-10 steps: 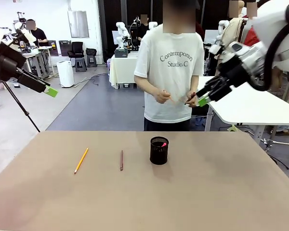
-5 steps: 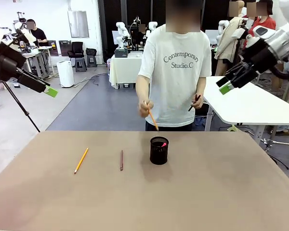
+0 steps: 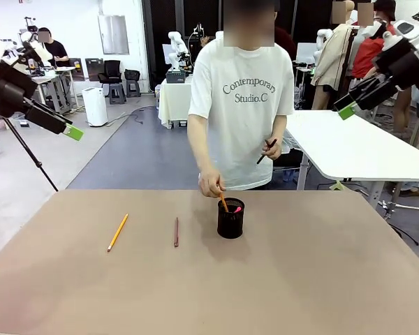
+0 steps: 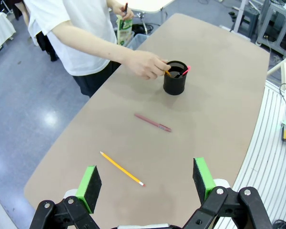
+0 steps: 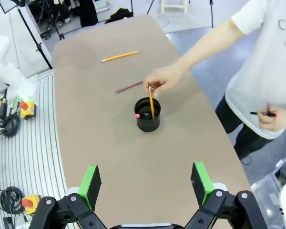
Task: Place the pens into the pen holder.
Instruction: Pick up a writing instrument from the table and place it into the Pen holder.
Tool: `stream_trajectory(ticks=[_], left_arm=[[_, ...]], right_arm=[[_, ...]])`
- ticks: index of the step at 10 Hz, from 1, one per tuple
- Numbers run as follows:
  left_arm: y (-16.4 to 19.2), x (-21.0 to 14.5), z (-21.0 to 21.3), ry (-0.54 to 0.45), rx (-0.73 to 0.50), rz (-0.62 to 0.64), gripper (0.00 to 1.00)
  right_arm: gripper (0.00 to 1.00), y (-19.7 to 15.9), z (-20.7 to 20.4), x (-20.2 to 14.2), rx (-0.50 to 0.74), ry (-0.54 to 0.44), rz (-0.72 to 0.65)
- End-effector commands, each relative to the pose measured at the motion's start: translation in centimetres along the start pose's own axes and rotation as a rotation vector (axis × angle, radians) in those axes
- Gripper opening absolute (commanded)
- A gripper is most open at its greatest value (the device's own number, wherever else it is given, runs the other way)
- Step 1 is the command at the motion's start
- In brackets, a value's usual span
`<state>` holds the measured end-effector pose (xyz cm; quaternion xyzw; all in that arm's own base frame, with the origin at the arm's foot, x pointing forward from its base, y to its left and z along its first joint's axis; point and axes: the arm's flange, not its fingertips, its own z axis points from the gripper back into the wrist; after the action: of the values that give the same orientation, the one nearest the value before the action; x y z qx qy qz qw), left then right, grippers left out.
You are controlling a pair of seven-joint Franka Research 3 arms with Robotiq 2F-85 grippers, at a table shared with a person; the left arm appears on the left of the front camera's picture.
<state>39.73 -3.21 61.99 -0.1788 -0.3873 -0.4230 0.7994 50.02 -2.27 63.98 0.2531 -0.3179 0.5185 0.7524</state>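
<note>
two grippers hang clear of the table, jaws spread wide with nothing between them. the left gripper (image 4: 145, 183) sits at the bottom edge of its wrist view and the right gripper (image 5: 145, 182) at the bottom edge of its own. in the front view they sit at the left edge and the upper right.

on the tan table (image 3: 300, 279) the pen holder (image 3: 230, 220) stands upright near the middle of the front view, with a pink-tipped pen (image 3: 237, 209) inside. the person's hand (image 3: 211, 185) is at its rim, holding an orange pen (image 3: 223, 203) tip-down in the mouth. the other hand (image 3: 272, 148), higher up, holds a dark pen (image 3: 267, 151).

left of the holder lie a red-brown pen (image 3: 175, 232), near it, and a yellow pen (image 3: 117, 232) farther left. both lie flat and apart from each other.

the step in hand looks like the person's drop, so any robot move should wait until that hand clears the rim. the left gripper seems better placed for the lying pens. it should set its jaws across the shaft, grip at mid-length, tilt the pen upright over the mouth and release low, so the light cup is not knocked.
</note>
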Motion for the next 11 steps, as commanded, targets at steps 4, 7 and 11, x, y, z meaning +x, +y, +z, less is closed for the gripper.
stream_trajectory(ticks=[4, 7, 11], left_arm=[[0.03, 0.03, 0.07, -0.001, 0.001, -0.003, 1.00], [0.03, 0.03, 0.07, -0.001, 0.001, -0.003, 1.00], [0.03, 0.03, 0.07, -0.001, 0.001, -0.003, 1.00]], right_arm=[[1.00, 0.12, -0.24, -0.08, 0.008, 0.001, -0.001], [1.00, 0.12, -0.24, -0.08, 0.008, 0.001, -0.001], [1.00, 0.12, -0.24, -0.08, 0.008, 0.001, -0.001]])
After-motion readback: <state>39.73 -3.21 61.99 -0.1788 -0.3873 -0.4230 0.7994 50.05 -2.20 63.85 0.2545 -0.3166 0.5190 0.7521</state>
